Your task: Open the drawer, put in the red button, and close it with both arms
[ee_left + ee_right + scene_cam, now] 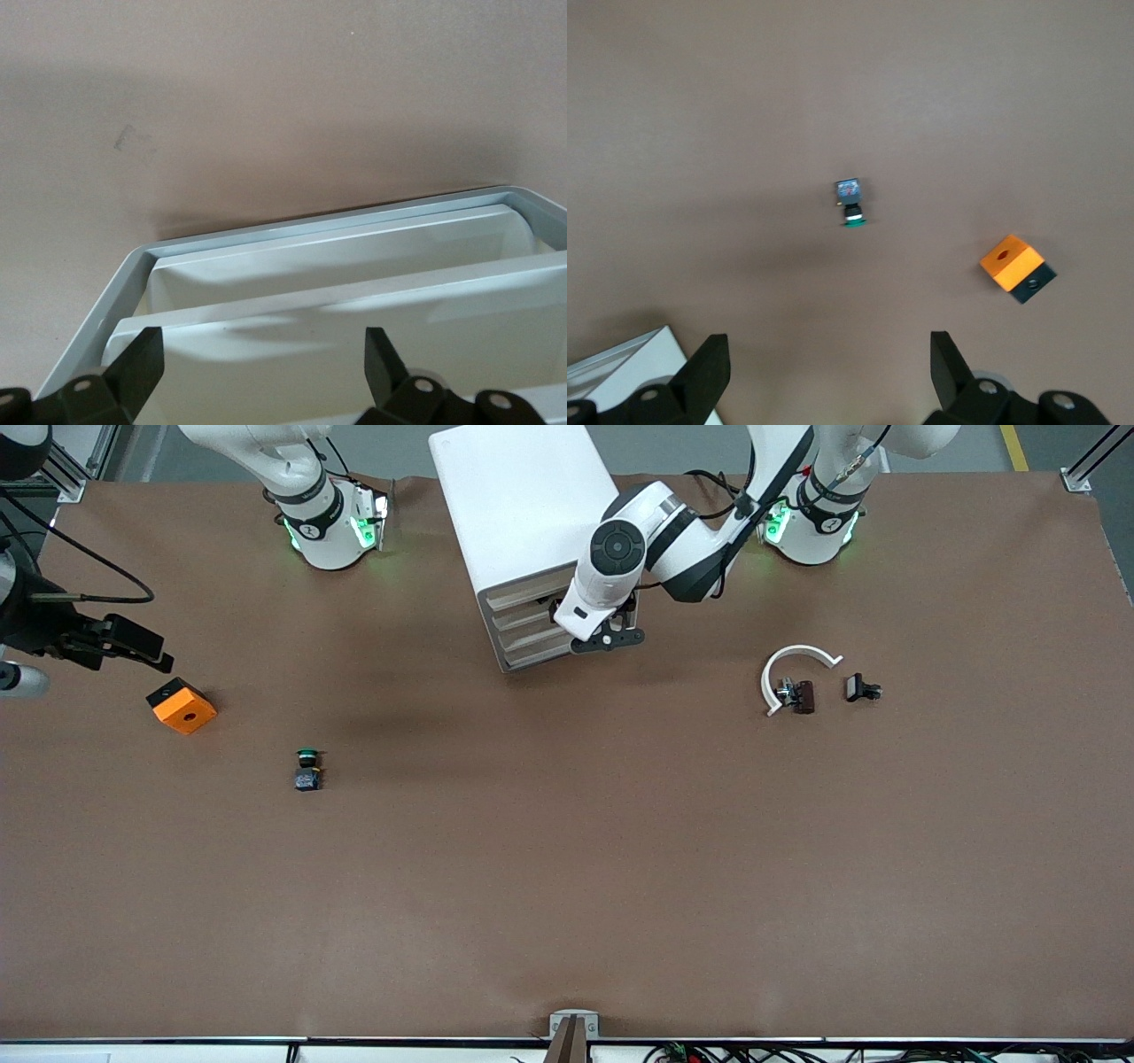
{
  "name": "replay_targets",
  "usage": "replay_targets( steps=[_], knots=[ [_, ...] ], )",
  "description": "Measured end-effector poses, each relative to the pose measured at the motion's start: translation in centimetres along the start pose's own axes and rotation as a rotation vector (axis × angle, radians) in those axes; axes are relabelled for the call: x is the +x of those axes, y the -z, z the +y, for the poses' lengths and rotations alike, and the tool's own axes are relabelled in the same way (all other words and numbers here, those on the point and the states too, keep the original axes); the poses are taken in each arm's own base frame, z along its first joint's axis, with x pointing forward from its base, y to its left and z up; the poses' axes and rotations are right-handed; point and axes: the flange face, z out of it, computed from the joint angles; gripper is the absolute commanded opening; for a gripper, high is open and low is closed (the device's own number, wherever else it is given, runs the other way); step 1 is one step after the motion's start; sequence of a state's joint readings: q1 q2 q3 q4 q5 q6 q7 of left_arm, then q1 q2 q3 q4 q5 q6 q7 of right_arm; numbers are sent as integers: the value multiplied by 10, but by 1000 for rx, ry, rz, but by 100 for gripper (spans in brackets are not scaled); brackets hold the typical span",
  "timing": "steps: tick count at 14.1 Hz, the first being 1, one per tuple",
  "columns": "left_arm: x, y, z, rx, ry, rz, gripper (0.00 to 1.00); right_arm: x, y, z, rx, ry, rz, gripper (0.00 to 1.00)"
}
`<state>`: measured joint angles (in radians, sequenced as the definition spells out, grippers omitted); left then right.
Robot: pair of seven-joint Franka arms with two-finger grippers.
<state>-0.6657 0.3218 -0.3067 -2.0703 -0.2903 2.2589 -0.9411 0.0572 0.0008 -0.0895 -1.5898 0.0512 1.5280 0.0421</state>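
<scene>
Fingers of the left gripper (pixel 611 627) spread wide at the white cabinet's (pixel 523 505) drawer (pixel 532 622) fronts, by the table's (pixel 567 886) robot edge; right gripper (pixel 133 642) wide too, over the right arm's end; no red button shows, only a green button (pixel 307 769) and orange cube (pixel 182 705).

1. One white cabinet (pixel 523 514) with three drawers (pixel 532 622).
2. One green-capped button (pixel 307 769).
3. One orange cube (pixel 182 706).
4. One white curved piece (pixel 784 664).
5. Two small dark parts (pixel 861 688).
6. Two robot arms (pixel 638 549).
</scene>
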Motion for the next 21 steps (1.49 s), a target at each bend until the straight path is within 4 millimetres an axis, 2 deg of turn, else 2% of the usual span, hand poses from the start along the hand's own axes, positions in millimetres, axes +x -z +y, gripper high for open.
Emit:
replay_targets(
  steps=[2, 3, 6, 10, 12, 16, 18, 21],
  knots=[
    [6, 3, -2, -8, 16, 1, 100, 1, 4, 8, -11, 8, 13, 100],
    [16, 8, -6, -20, 34, 5, 100, 0, 7, 11, -12, 9, 20, 100],
    [60, 37, -22, -74, 111, 24, 100, -1, 20, 13, -14, 11, 46, 100],
    [116, 74, -53, -138, 214, 49, 100, -2, 35, 14, -41, 13, 78, 100],
    [145, 94, -77, -165, 275, 58, 100, -3, 42, 15, -43, 12, 87, 100],
    [209, 151, -146, -166, 375, 120, 100, -5, 45, 13, -43, 14, 83, 100],
    [230, 180, -176, -135, 396, 162, 100, -5, 45, 13, -43, 14, 83, 100],
    [249, 221, -217, -102, 423, 189, 100, -5, 45, 13, -43, 14, 83, 100]
  ],
)
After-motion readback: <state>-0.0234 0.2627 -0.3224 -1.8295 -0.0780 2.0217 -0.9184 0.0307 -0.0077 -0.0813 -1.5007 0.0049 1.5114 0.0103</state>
